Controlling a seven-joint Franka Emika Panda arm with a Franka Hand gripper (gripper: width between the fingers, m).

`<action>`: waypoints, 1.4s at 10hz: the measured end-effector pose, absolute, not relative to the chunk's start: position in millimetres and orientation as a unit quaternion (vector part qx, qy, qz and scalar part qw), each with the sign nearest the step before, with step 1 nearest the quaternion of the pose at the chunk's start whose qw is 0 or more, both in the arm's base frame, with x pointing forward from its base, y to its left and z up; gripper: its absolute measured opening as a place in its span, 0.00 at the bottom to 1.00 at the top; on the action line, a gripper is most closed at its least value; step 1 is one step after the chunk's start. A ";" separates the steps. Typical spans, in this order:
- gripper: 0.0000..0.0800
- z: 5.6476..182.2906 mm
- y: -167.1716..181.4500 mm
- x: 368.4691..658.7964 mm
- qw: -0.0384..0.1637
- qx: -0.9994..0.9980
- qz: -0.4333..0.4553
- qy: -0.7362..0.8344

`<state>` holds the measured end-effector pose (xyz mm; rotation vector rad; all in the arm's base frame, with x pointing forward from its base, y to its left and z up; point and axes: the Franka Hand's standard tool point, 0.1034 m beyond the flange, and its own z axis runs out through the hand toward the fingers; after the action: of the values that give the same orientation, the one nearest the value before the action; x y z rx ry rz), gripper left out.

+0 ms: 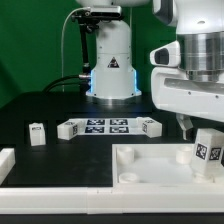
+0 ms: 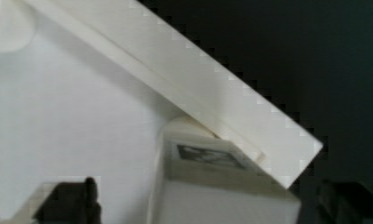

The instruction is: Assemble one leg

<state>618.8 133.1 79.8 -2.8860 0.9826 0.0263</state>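
Observation:
The leg (image 1: 205, 150) is a stubby white post with a black-and-white tag. It stands, slightly tilted, on the white square panel (image 1: 160, 168) towards the exterior view's right. My gripper (image 1: 198, 128) hangs just above it. In the wrist view the leg (image 2: 215, 165) lies between my two dark fingers, with my gripper (image 2: 201, 205) straddling it. One finger (image 2: 67, 200) stands clear of the leg with a gap. The other finger (image 2: 336, 200) is close beside it. The jaws are open. The panel's raised edge (image 2: 183, 70) runs diagonally past the leg.
Another small white leg (image 1: 37, 133) stands on the dark table at the exterior view's left. The marker board (image 1: 108, 126) lies in the middle. The robot base (image 1: 110, 60) stands behind it. A white piece (image 1: 6, 160) sits at the left edge.

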 end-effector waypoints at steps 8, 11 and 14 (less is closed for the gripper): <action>0.81 75.0 118.7 617.7 0.035 -0.993 -0.003 -0.114; 0.70 75.1 119.8 617.5 0.035 -0.991 -0.004 -0.132; 0.36 75.1 119.5 617.6 0.035 -0.991 -0.004 -0.132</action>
<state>617.6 119.5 75.1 -3.0444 -0.4048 -0.0120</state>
